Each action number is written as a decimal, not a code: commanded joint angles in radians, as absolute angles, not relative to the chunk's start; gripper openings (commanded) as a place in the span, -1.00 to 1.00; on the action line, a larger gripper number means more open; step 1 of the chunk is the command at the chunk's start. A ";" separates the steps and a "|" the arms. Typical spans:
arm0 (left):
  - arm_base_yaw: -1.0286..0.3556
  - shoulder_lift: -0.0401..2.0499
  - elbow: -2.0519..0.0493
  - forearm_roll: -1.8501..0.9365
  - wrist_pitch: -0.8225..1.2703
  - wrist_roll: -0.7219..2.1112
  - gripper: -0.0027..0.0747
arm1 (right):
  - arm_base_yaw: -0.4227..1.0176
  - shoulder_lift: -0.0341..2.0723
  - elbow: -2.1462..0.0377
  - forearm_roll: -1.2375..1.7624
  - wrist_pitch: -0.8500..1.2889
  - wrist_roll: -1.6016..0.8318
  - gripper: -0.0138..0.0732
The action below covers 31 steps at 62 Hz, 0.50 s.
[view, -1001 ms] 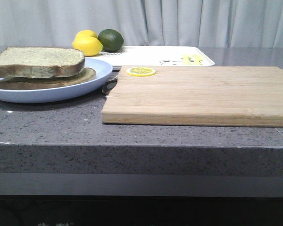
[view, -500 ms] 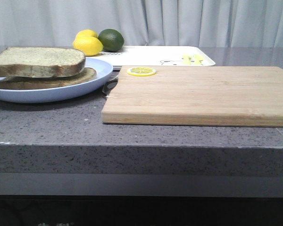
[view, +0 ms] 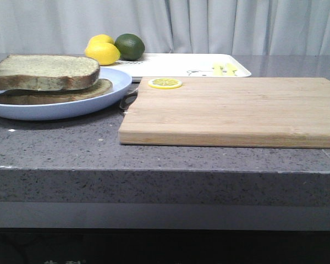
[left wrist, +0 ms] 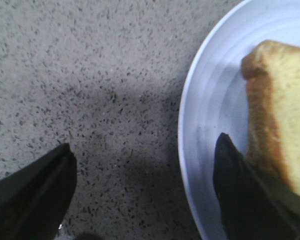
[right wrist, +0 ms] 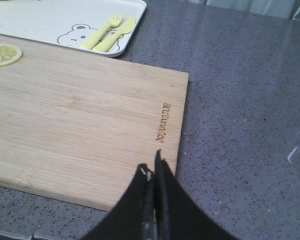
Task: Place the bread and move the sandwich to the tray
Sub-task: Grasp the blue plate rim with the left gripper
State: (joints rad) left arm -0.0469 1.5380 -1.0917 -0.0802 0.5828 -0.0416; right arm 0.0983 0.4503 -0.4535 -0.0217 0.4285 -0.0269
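Astride the plate (left wrist: 210, 100) rim, left pincer (left wrist: 145, 172) gapes wide.

A staged kitchen mock-up: a grey speckled stone table (view: 170, 159), a wooden cutting board (view: 231, 110) and lemons (view: 102, 52) before a plain grey curtain (view: 220, 25).
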 commanded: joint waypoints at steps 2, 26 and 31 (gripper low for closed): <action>-0.047 1.528 -1.130 -0.089 0.542 -0.041 0.46 | 0.093 0.453 -0.481 -0.023 0.348 -0.026 -0.94; -0.047 1.578 -1.130 -0.089 0.556 -0.041 0.31 | 0.093 0.453 -0.481 -0.023 0.354 -0.026 -0.94; -0.047 1.578 -1.130 -0.091 0.567 -0.041 -0.06 | 0.093 0.453 -0.481 -0.023 0.354 -0.026 -0.94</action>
State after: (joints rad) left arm -0.0469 1.5999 -1.1052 -0.0985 0.5747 -0.0416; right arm 0.0983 0.4503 -0.4535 -0.0217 0.4285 -0.0269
